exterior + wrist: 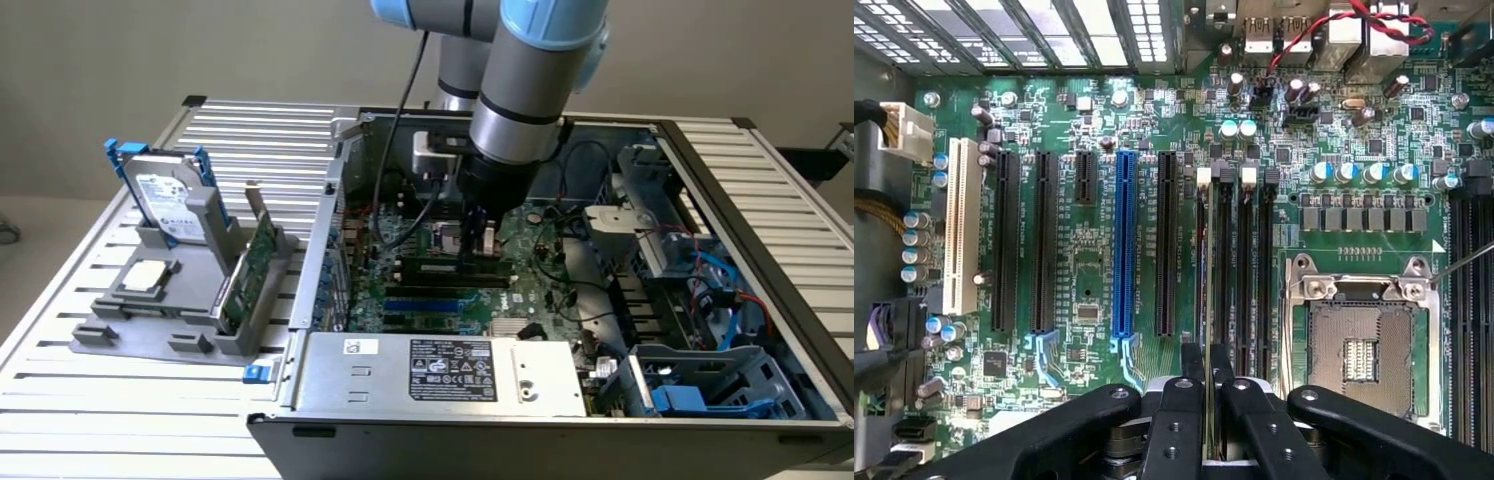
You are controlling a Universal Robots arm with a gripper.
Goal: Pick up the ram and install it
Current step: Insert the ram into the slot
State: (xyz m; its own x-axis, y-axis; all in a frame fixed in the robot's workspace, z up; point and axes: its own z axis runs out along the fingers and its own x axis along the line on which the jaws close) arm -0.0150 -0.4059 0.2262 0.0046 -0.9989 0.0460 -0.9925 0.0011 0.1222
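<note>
Exterior view: we see the gripper (pixel 475 240) down inside the case, over the middle of the motherboard (pixel 541 290). Wrist view: it's clamped on the ram (pixel 1209 435), held edge-on, parallel above the memory slots (pixel 1264 270), presumably for a straight seat.

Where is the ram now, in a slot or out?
Cannot tell if seated: the fingers grip the ram edge-on, aligned along the memory slots.

One arm (pixel 521 90) over one desk (pixel 80 400), one open case (pixel 747 200), one motherboard (pixel 1084 300) inside. One ram (pixel 1209 410) in the one hand (pixel 1209 365). On one stand (pixel 134 335): one hard drive (pixel 167 205), one green expansion card (pixel 256 265). Aboard: one white slot (pixel 962 240), one blue slot (pixel 1124 245), one processor socket (pixel 1359 345).
</note>
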